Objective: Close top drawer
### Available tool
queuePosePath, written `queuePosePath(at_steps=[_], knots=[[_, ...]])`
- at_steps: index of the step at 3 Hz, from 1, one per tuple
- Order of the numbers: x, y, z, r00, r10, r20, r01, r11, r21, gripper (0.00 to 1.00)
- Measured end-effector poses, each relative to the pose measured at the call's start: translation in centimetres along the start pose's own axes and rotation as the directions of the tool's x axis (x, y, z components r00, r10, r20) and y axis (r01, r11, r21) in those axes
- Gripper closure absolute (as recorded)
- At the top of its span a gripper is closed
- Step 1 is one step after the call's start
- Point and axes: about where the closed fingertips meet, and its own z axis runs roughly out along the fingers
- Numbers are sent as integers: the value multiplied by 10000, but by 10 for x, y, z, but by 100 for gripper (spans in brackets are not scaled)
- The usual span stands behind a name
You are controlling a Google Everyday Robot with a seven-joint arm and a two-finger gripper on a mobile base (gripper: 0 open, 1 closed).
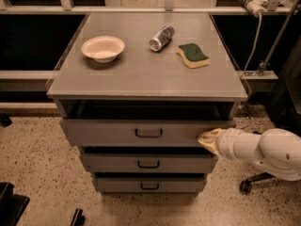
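The top drawer (117, 132) is a wide grey metal drawer with a small dark loop handle (148, 133) at its centre. It stands pulled out a short way from under the cabinet top, with a dark gap above its front. My gripper (207, 139) is at the right end of the drawer front, its yellowish tip against the front face. The white arm (263, 149) comes in from the right.
On the grey cabinet top (146, 74) lie a white bowl (103, 47), a metal can on its side (161, 37) and a green-and-yellow sponge (193, 54). Two shorter drawers (148, 164) sit below. A chair base (251, 182) stands at right, a dark object (9, 208) at bottom left.
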Motion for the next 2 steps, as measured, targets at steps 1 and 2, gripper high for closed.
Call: queuePosePath(at_steps=[1,2], knots=[[-6,-7,20,10000,-60,49,60,10000,15,100],[-6,-6,18,10000,-61,49,61,10000,15,100]])
